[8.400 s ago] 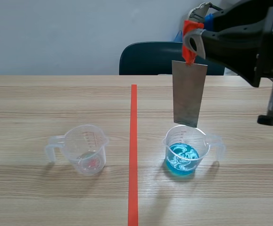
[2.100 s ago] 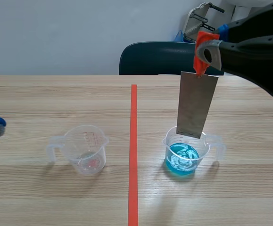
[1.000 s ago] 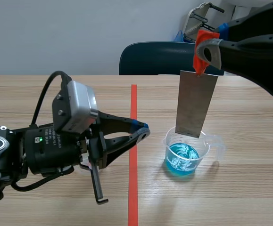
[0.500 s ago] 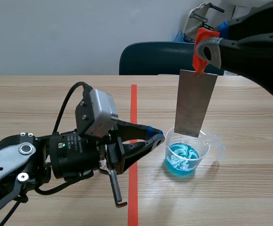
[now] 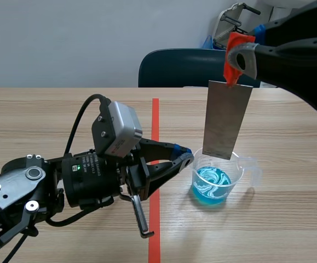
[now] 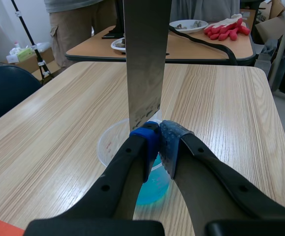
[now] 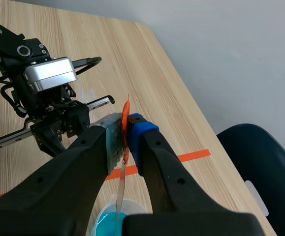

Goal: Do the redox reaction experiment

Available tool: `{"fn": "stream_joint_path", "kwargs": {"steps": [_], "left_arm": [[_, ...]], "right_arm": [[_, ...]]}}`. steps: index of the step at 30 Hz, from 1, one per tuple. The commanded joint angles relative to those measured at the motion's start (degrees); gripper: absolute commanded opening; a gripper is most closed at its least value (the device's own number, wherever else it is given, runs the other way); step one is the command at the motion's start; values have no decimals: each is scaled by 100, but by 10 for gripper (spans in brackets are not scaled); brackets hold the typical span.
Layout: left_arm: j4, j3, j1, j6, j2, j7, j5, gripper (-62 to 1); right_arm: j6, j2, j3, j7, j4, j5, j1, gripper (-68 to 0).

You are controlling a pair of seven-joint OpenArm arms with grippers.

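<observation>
A clear measuring cup [image 5: 217, 178] with blue liquid stands right of the red line. Over it hangs a grey metal plate [image 5: 227, 119], lower edge about level with the cup's rim and above the liquid. My right gripper [image 5: 236, 59] is shut on the plate's orange-taped top; in the right wrist view it [image 7: 127, 123] pinches the tape with the plate [image 7: 122, 184] edge-on below. My left gripper [image 5: 183, 156] is shut on nothing, its tips close to the cup's near-left rim. In the left wrist view the gripper [image 6: 159, 136] sits just before the plate [image 6: 145, 59] and over the cup [image 6: 113, 143].
A dark blue chair [image 5: 183, 68] stands behind the table. The red tape line [image 5: 155, 118] runs down the middle. My left arm's body [image 5: 65, 181] covers the table's left half and whatever stands there. Beyond, another table [image 6: 191, 42] holds dishes and red gloves.
My left arm has come in from the left and pushed right, bringing its shut tips up to the blue cup. The right arm and the plate have shifted slightly right and toward the front.
</observation>
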Motion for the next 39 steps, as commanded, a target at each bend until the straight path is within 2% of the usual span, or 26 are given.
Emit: {"fn": "stream_joint_path", "kwargs": {"steps": [1, 4, 6, 10, 12, 21, 26, 36, 39], "left_arm": [[125, 26, -28, -9, 42, -81, -81, -591], [125, 26, -28, -9, 11, -85, -81, -561], [125, 26, -28, -9, 11, -103, -79, -478], [125, 26, -28, -13, 11, -302, -79, -127], [125, 26, -31, -31, 11, -354, -98, 14], [127, 24, 13, -31, -146, -391, -127, 14], [258, -37, 236, -9, -503, -448, -125, 14], [828, -732, 866, -11, -1272, -1064, -136, 14], [973, -951, 1091, -17, -1502, -1281, -323, 14]], "right_arm": [[-42, -22, 72, 107, 28, 70, 114, -666], [-42, -22, 72, 107, 28, 70, 114, -666], [-42, -22, 72, 107, 28, 70, 114, -666], [-42, -22, 72, 111, 28, 70, 114, -666], [-42, -22, 72, 118, 28, 70, 114, -666], [-42, -22, 72, 131, 28, 70, 114, -666], [-42, -22, 72, 131, 28, 70, 114, -666], [-42, -22, 72, 149, 28, 70, 114, -666], [-42, -22, 72, 151, 28, 70, 114, -666]]}}
